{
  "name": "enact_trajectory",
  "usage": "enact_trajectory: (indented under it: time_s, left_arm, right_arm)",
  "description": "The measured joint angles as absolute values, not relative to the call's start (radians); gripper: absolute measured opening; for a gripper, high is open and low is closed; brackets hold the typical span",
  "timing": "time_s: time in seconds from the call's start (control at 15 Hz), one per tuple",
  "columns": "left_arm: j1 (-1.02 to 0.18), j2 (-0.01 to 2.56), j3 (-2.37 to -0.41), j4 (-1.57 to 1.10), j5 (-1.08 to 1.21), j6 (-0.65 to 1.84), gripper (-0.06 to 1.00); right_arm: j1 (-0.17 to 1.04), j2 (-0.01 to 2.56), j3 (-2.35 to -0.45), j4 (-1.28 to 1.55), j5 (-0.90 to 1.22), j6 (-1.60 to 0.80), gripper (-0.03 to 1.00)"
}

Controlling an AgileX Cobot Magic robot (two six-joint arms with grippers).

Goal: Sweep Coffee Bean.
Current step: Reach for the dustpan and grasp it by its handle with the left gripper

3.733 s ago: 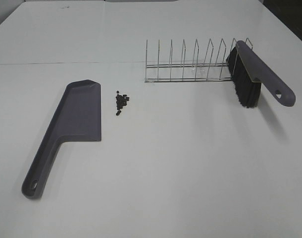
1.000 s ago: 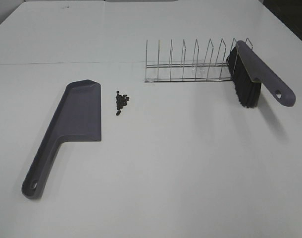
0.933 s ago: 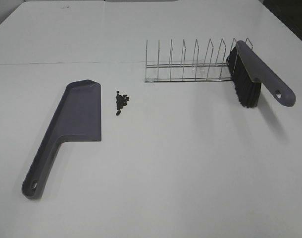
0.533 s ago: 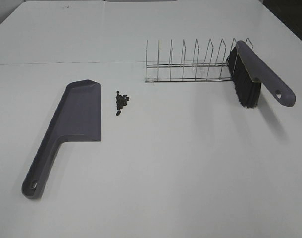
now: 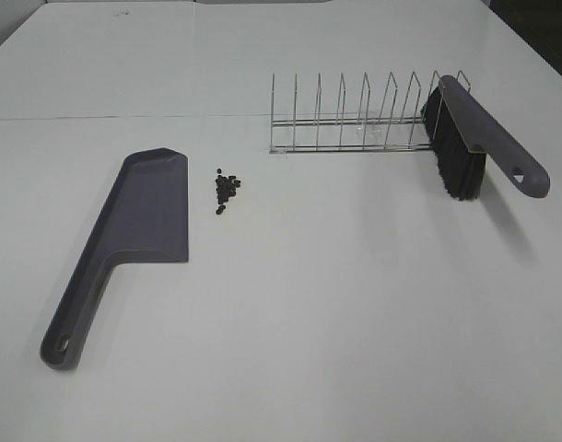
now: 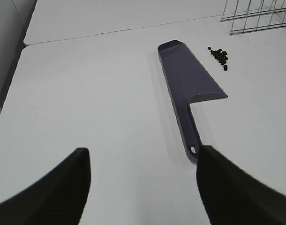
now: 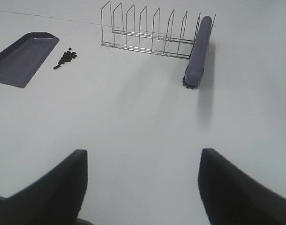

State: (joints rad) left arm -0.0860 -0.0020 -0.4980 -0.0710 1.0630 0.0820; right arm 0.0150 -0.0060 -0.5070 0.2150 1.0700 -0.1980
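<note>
Evidently nothing is swept yet: the coffee beans are heaped just beside the dustpan (image 5: 147,216), the brush (image 5: 474,143) is propped in the rack (image 5: 355,120), and left gripper (image 6: 143,187) and right gripper (image 7: 142,187) are held spread, empty.

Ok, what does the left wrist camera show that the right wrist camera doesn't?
Only the left wrist: the dustpan's full handle with its hang hole, and the open left gripper. Only the right wrist: the brush leaning at the end of the wire rack, and the open right gripper. Both: the coffee beans beside the dustpan's tray, part of the rack, the white table.
</note>
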Motion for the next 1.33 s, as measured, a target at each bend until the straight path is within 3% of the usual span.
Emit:
enact_trajectory:
  time_s: [0.87, 1.33]
  left_arm:
    - [-0.086, 0.006, -0.498, -0.071, 1.063, 0.077, 0.6]
    - [-0.086, 0.405, -0.537, -0.073, 1.012, 0.051, 0.6]
  right_arm:
    - [0.015, -0.006, -0.507, 0.215, 1.07, -0.198, 0.56]
    - [0.015, -0.006, -0.507, 0.215, 1.07, -0.198, 0.56]
